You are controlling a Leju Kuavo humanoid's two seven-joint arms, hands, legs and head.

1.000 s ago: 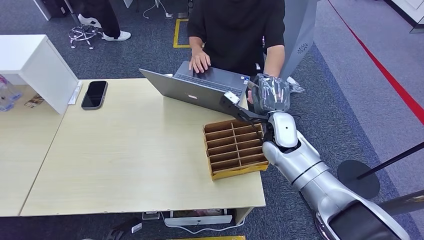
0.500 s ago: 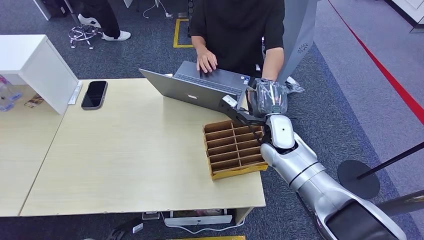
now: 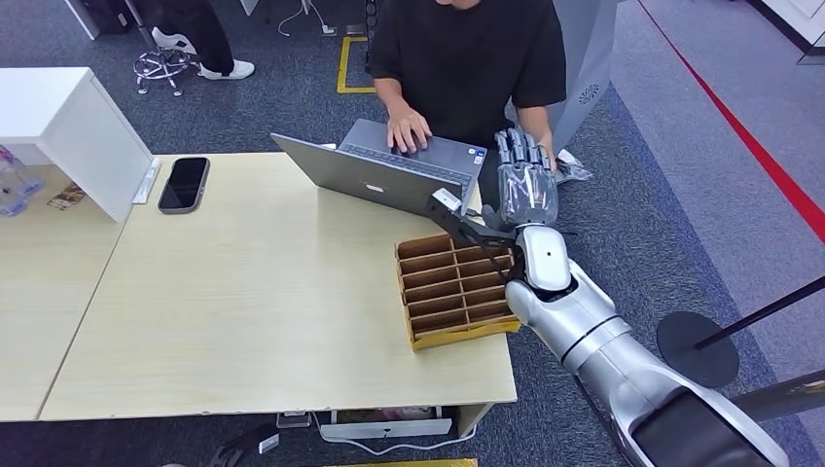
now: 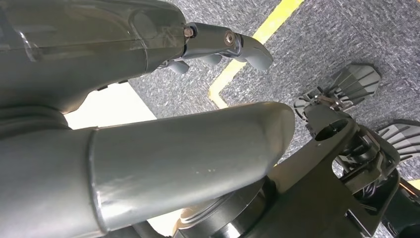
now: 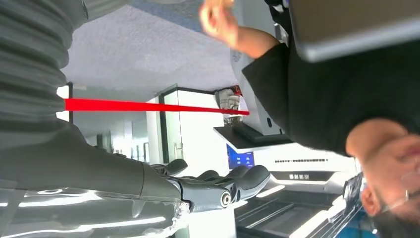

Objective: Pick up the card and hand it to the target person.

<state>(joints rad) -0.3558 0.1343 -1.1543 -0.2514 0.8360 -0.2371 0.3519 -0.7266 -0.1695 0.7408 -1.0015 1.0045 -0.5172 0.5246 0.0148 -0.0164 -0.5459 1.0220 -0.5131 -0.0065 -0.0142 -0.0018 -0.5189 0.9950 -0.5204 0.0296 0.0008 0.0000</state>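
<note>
My right hand [image 3: 526, 184] is raised off the table's far right corner, beside the laptop [image 3: 384, 170], fingers stretched up and apart. In the right wrist view its fingers [image 5: 233, 182] are held straight with nothing between them. The person in a black shirt [image 3: 467, 53] sits just behind it. One of their hands [image 3: 546, 148] is close behind my fingertips, and it shows again in the right wrist view [image 5: 216, 15]; what it holds is too blurred to tell. My left hand [image 4: 163, 148] hangs low over the carpet, its thumb and fingers [image 4: 233, 44] apart and holding nothing.
A brown divided cardboard tray [image 3: 455, 288] lies on the wooden table [image 3: 243, 292] under my right forearm. The person's other hand [image 3: 409, 128] is on the laptop keyboard. A black phone [image 3: 183, 183] and a white box [image 3: 68, 126] lie at the far left.
My right hand's fingers have straightened from curled to pointing up. The person's hand on the keyboard slid right and they leaned in.
</note>
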